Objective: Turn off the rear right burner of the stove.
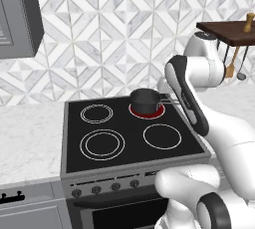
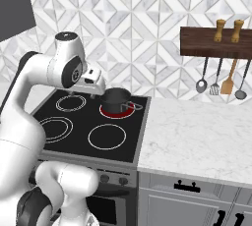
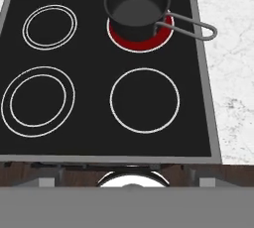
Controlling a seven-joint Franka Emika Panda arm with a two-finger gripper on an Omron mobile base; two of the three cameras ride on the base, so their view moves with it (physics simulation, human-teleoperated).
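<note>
Hand view looks straight down on the stove (image 3: 203,73); no brand, label or writing is readable on the glass or on the front panel. Rear right burner (image 3: 163,36) glows red at the cooktop's rear right corner; it is round, so no long axis. Dark saucepan (image 3: 136,6) sits on it, handle pointing toward the stove's right edge and reaching over the rim. Knobs (image 1: 115,187) line the front edge. Gripper finger spread: cannot tell.
</note>
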